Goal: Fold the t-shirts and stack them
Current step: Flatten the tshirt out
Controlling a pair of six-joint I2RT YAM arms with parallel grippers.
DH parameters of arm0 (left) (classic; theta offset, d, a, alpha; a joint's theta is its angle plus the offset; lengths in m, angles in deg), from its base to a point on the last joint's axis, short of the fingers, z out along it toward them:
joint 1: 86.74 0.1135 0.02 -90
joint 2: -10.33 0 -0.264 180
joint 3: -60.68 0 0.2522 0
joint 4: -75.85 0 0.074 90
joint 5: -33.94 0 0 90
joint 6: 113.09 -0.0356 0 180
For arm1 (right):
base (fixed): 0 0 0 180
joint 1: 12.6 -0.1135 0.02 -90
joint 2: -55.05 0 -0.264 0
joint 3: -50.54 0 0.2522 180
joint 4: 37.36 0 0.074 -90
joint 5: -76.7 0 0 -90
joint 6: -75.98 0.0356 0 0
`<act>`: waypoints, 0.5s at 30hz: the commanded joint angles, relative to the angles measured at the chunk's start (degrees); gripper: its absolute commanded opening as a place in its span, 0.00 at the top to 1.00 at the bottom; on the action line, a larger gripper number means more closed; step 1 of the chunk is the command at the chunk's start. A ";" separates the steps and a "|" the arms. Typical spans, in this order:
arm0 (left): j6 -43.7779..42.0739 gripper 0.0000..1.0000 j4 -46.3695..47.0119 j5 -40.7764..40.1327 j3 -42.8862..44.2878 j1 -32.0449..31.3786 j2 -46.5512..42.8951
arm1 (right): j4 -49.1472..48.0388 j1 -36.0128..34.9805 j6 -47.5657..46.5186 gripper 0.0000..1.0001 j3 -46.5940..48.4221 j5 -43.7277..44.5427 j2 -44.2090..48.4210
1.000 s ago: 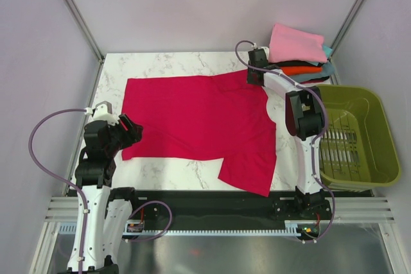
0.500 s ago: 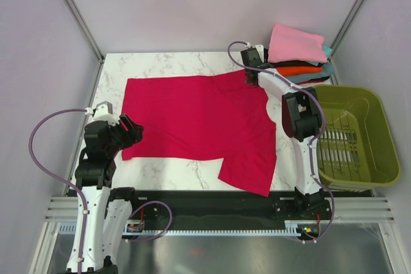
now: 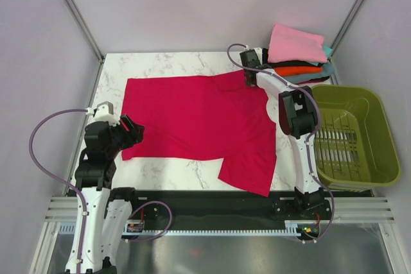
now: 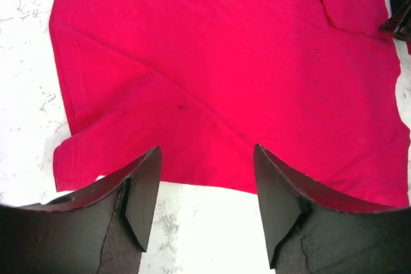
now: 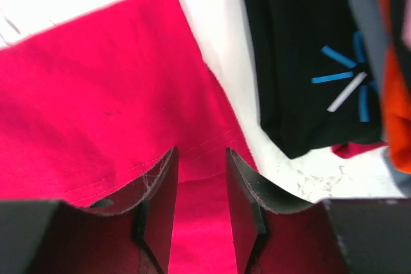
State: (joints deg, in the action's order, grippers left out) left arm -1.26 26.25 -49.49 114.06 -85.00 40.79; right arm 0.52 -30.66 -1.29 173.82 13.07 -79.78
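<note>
Jaws, left gripper point(image 3: 133, 131): spread wide, nothing between them. It hovers at about 8 o'clock on the table point(image 3: 167, 62), at the left edge of the red t-shirt point(image 3: 199, 117). In the left wrist view the gap between its fingertips frames the shirt's hem and a strip of bare marble.

Jaws, right gripper point(image 5: 200, 155): parted by a narrow gap, with red cloth showing through it. The tips sit over the sleeve hem at about 1 o'clock of the shirt. Cannot tell whether they touch the cloth. The cloth there lies flat.

Red t-shirt: spread open across the middle of the table, mostly flat, with a diagonal crease in its left half. One sleeve hangs out toward 5 o'clock, near the table's front edge.

Stack: far corner at about 1 o'clock, just beside the right gripper. Pink t-shirt point(image 3: 295, 43) on top, black t-shirt point(image 5: 308, 62) with a blue-and-white starburst print and orange t-shirt point(image 3: 300, 70) under it, teal-grey t-shirt point(image 3: 325, 68) showing at the right side.

Olive-green basket point(image 3: 379, 134): at 3 to 4 o'clock, right of the right arm.
</note>
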 commanded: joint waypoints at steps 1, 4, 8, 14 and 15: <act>0.50 0.34 2.35 0.11 0.02 -0.16 -0.40 | 0.14 0.49 1.51 0.57 1.93 -1.32 -1.23; 0.50 0.34 2.26 0.02 -0.06 -0.24 -0.31 | 0.14 0.57 1.60 0.59 1.93 -1.58 -2.02; 0.50 0.34 2.26 -0.06 -0.06 -0.24 -0.14 | -0.12 0.93 1.68 0.67 1.67 -1.50 -2.11; 0.50 0.34 2.26 -0.06 -0.06 -0.24 0.04 | -0.21 1.10 1.33 0.88 1.58 -1.41 -1.67; 0.50 0.34 2.35 0.02 -0.06 -0.16 -0.05 | -0.13 1.10 1.33 0.91 1.58 -1.41 -1.58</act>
State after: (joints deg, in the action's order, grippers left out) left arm -1.26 26.25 -49.51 114.06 -85.00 40.77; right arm 0.50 -29.94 -0.22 173.97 11.56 -81.04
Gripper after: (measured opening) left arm 0.665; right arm 0.113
